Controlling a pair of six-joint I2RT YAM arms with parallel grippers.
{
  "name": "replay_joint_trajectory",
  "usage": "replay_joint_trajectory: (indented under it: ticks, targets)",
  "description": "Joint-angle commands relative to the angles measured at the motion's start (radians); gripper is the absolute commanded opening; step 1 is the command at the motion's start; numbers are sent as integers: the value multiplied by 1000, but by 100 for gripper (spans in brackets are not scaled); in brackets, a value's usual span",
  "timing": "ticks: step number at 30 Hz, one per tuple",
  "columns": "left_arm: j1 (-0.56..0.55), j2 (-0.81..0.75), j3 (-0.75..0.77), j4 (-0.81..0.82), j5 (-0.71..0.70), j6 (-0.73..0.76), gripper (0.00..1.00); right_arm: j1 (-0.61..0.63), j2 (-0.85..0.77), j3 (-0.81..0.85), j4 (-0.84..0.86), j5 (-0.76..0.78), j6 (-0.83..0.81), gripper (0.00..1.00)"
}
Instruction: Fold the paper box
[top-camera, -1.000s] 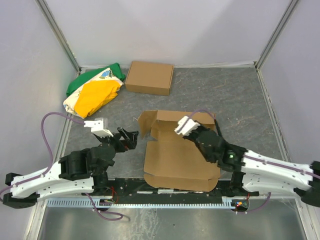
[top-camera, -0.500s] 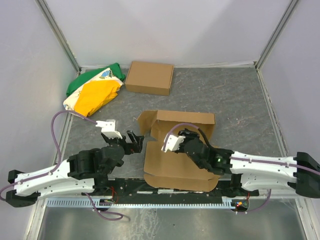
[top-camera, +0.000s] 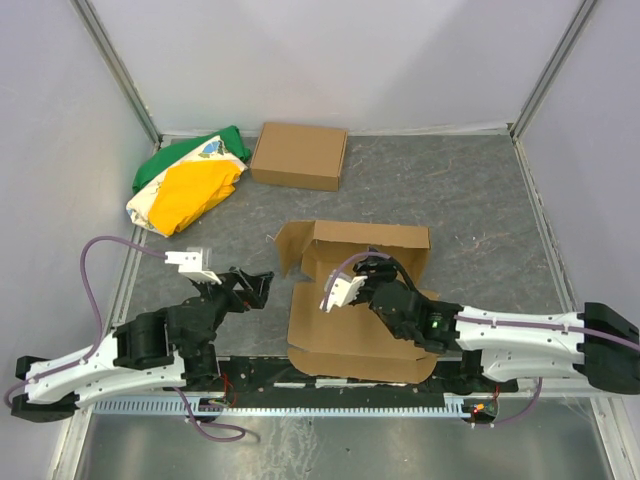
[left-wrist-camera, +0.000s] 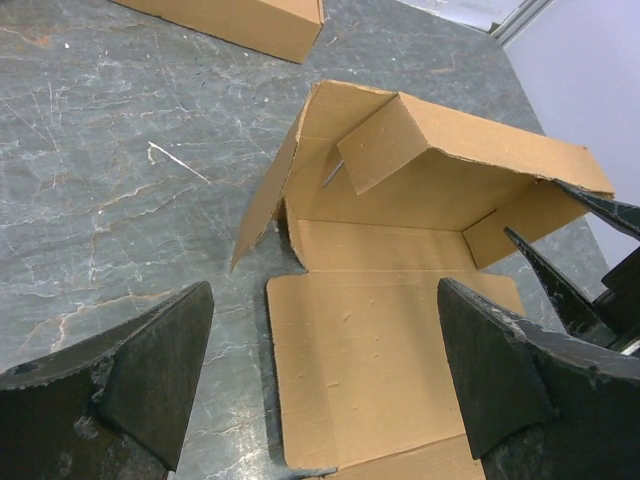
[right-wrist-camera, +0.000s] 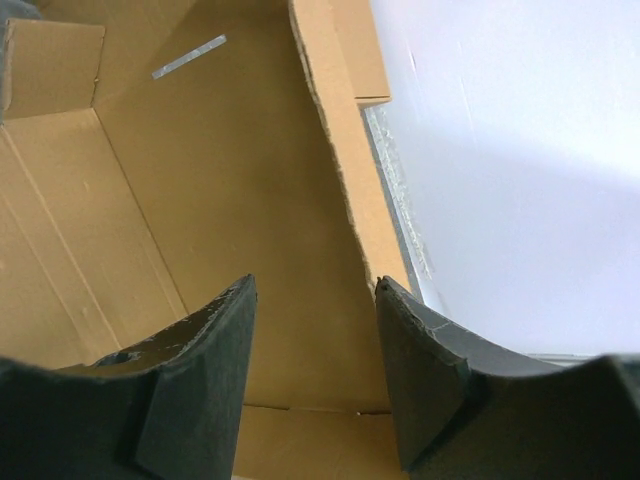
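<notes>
The paper box (top-camera: 350, 335) lies flat and half-formed near the table's front edge, its back wall (top-camera: 370, 238) raised and a left flap (top-camera: 290, 248) tilted up. My left gripper (top-camera: 256, 283) hovers open just left of the box; in the left wrist view its fingers (left-wrist-camera: 325, 287) frame the flat front panel (left-wrist-camera: 380, 340) and hold nothing. My right gripper (top-camera: 388, 272) is high over the inside of the box, open. In the right wrist view, between its fingers (right-wrist-camera: 315, 285), I see the inner cardboard (right-wrist-camera: 200, 150), and a raised wall edge (right-wrist-camera: 345, 170) ends by the right finger.
A ready-made brown cardboard box (top-camera: 298, 155) sits at the back, also visible at the top of the left wrist view (left-wrist-camera: 240, 20). A green, yellow and white bag (top-camera: 190, 185) lies at the back left. White enclosure walls and metal posts surround the grey table.
My right gripper has opened, let go of the back wall and moved left and nearer over the box's inside. My left gripper edged toward the box, then back slightly.
</notes>
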Motion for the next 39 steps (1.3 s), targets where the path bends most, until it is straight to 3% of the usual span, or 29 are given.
replay_joint_trajectory:
  ticks: [1,6,7,9,15,21,29,31,36,39]
  targets:
    - [-2,-15,1,40,-19,29,99,22,-94,91,-86,-28,53,61]
    - [-1,-3,2,19,-34,15,99,30,-184,76,-172,-54,65,66]
    - [-1,-2,3,17,-34,14,99,31,-205,48,-160,-79,31,83]
    - [-2,-6,1,16,-33,14,99,31,-240,-7,-119,-115,-35,100]
    - [-2,-42,-3,17,-45,16,99,31,-237,2,-198,-89,-52,98]
    - [-6,-84,-17,28,-48,16,99,19,-85,-8,-50,-20,-167,90]
    - [-36,-111,-17,1,-65,-7,99,-89,103,19,198,-17,-213,64]
    - [-47,-118,-17,-9,-73,-18,99,-104,135,43,198,-7,-196,51]
    - [-62,-131,-8,-54,-114,-57,100,-113,122,72,166,17,-144,6]
    - [-61,-129,-5,-93,-146,-94,95,-113,66,69,122,20,-103,2]
